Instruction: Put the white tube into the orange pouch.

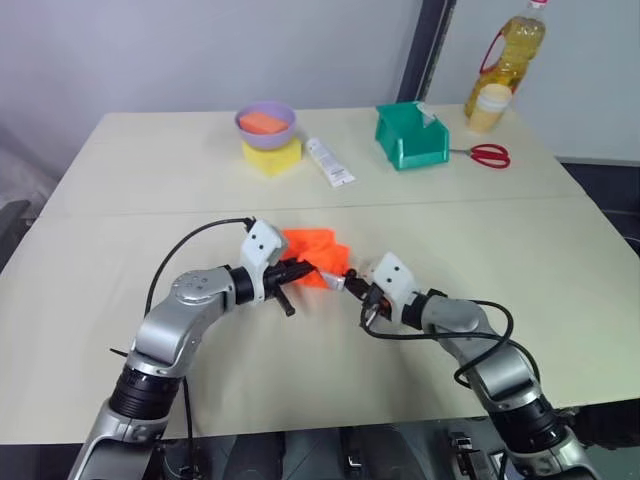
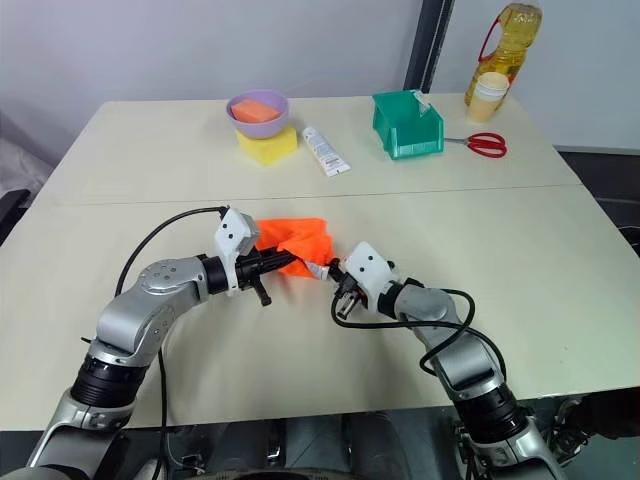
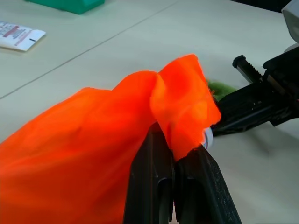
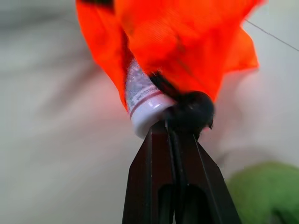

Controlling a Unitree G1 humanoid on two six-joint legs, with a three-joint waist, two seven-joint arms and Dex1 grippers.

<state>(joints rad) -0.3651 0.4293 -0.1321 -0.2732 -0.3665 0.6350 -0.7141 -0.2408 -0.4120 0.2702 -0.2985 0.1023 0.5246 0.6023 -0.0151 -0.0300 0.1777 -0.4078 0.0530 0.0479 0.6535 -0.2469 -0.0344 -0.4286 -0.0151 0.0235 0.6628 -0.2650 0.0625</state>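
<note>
Now both arms inward w/ orange pouch [image 1: 312,256].

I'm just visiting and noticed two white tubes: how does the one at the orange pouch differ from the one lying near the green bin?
The white tube is slim and half inside the orange pouch, lifted off the table; the wider tube lies flat on the table, untouched. The white tube's end pokes out by the right gripper; the wider tube has a flat crimped end. Both are whitish with print.
</note>
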